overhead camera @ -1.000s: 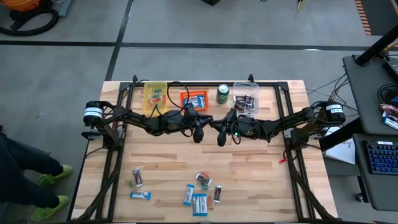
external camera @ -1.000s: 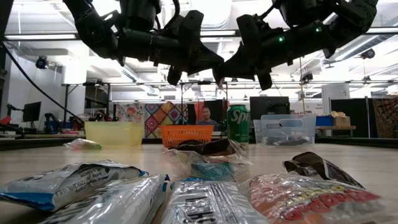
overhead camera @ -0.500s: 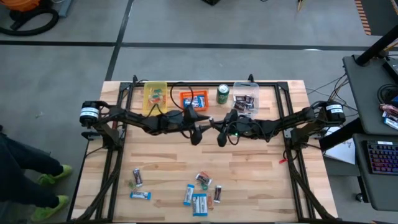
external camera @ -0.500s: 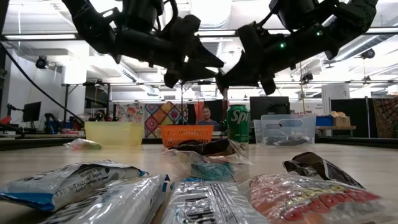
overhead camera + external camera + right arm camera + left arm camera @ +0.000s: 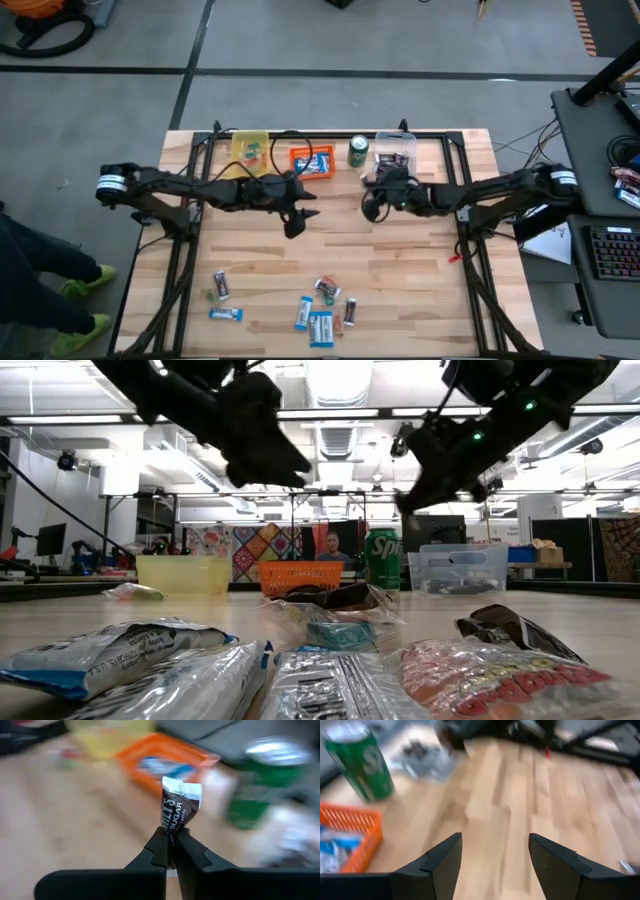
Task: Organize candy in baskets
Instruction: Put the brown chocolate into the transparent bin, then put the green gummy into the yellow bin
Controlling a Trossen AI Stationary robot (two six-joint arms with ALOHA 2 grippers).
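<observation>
The right end effector pinches a dark mini bar by its bottom edge. It hangs just in front of the clear basket at the far right of the tabletop. To do this well, it should move right over that basket, go low, and only then let go, staying away from the green can. The left end effector is partly open and holds nothing, near the orange basket. More candy waits at the near edge.
</observation>
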